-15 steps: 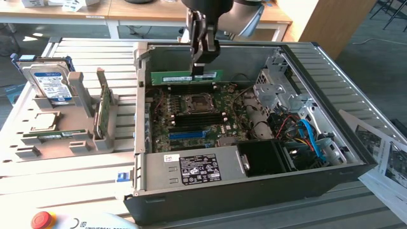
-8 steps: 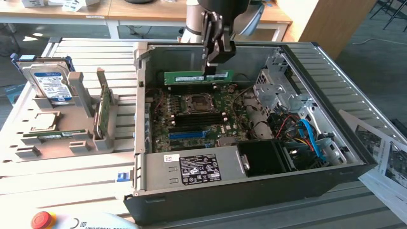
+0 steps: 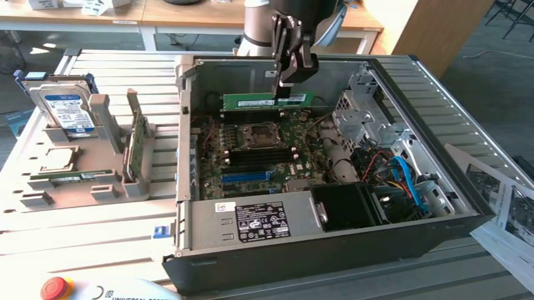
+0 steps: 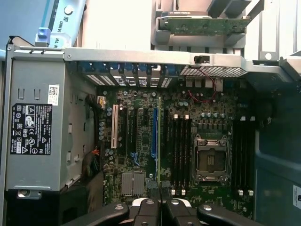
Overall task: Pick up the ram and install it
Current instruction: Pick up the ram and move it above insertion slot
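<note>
The arm (image 3: pixel 260 28) comes down from above, its wrist turning the hand (image 3: pixel 292 94) straight downward. The two fingers (image 4: pixel 148 209) are drawn close together (barely a sliver between them), clamped on the top edge of the ram (image 3: pixel 254 100), which hangs level and on edge.

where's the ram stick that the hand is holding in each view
Exterior view: the ram stick hangs broadside from the hand, over the motherboard.
Wrist view: the ram stick is edge-on, a thin green line running out from the hand.
Shared landmark: the CPU socket.
</note>
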Available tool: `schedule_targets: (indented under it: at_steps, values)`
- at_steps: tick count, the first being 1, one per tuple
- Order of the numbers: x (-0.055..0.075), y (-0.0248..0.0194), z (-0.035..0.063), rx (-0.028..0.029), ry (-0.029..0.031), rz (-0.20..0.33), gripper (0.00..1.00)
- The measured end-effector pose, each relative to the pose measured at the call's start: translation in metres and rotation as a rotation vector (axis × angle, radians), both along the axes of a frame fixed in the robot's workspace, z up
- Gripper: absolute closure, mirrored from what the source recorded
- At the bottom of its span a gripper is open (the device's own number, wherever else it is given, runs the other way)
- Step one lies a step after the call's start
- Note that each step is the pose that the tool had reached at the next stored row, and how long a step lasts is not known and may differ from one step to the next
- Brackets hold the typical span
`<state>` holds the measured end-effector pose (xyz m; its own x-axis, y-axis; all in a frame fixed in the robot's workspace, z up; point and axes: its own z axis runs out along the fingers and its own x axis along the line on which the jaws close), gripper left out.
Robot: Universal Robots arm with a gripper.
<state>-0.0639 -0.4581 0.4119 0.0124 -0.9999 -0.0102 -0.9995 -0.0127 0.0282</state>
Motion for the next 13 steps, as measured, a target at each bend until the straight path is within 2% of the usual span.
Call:
schedule_targets:
  at_steps: [13]
  values:
    - [0.002,-0.0001,0.0,0.0001,0.0001,-0.004,0.88]
